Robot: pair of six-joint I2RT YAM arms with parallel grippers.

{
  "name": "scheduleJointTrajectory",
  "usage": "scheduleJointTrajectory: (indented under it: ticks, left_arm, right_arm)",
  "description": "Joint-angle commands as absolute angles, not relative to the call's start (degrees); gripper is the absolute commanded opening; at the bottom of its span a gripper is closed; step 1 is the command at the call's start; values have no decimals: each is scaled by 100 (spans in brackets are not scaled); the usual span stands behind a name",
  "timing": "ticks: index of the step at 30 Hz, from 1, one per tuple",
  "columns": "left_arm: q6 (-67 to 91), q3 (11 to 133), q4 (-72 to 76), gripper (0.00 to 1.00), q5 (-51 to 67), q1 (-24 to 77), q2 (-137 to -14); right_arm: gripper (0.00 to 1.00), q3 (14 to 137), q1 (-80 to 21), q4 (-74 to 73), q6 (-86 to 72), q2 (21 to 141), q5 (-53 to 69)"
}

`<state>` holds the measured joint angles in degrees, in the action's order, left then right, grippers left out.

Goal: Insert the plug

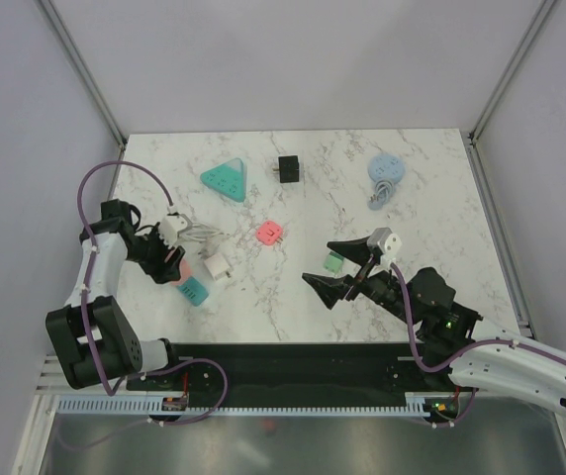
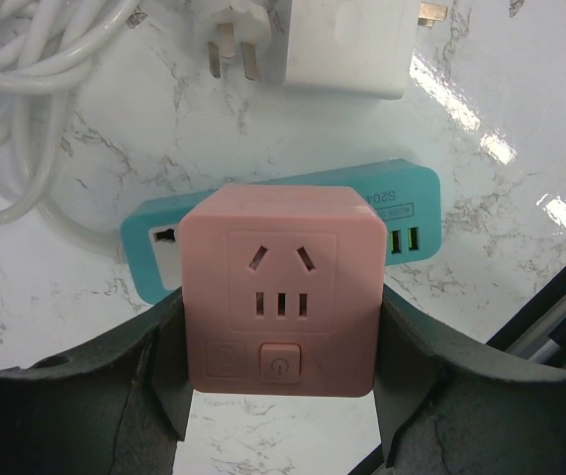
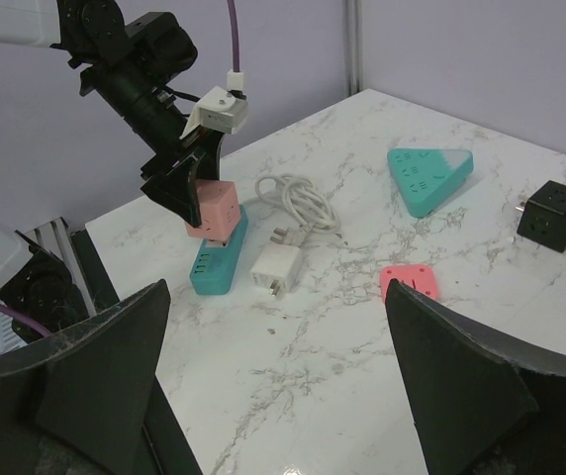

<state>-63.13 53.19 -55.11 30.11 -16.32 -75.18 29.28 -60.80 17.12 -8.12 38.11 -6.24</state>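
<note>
The left arm (image 1: 93, 262) reaches up from its base at the near left edge, bends at the elbow and turns right, so its wrist hangs over the left part of the table (image 1: 441, 228). The left claw (image 2: 281, 381) is closed on a pink socket cube (image 2: 281, 267), one dark finger pressed against each side and the cube's socket face turned toward the wrist camera. The cube sits right over the far end of a teal power strip (image 2: 407, 203); I cannot tell whether the two touch. The white plug (image 2: 234, 45) lies flat on the table just beyond the strip with its prongs bare. It is beside a white adapter block (image 2: 347, 45), and its white cable (image 2: 26, 59) is looped to the left. The right arm (image 1: 501, 361) stretches high from the near right corner toward the middle of the table, and the right claw (image 1: 318, 262) is spread wide, holding nothing. Farther off lie a pink square socket (image 1: 269, 234), a teal triangular socket (image 1: 226, 179) and a black cube (image 1: 288, 169), well apart from both claws.
</note>
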Motion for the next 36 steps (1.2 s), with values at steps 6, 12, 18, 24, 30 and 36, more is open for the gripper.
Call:
scheduleJointTrajectory:
  ticks: [6,12,18,24,30,36]
  left_arm:
    - [-6714,5212,-5397,2,3120,-1652,-7567]
    - [-6785,5150,-5370,2,3190,-1635,-7629]
    - [-6855,5036,-5265,2,3208,-1626,-7576]
    - [-6715,5106,-5256,2,3252,-1600,-7559]
    - [-6565,5212,-5457,2,3129,-1600,-7506]
    - [-6496,5449,-5845,2,2936,-1582,-7655]
  right_arm:
    - [98,3006,-6091,1942,-791,3797,-510]
    - [98,3023,-6091,1951,-800,3849,-492]
    - [98,3023,-6082,1986,-800,3894,-466]
    - [98,3023,-6091,1969,-809,3902,-457]
    - [98,3032,-6091,1942,-817,3876,-466]
    - [98,3041,-6091,1916,-817,3850,-466]
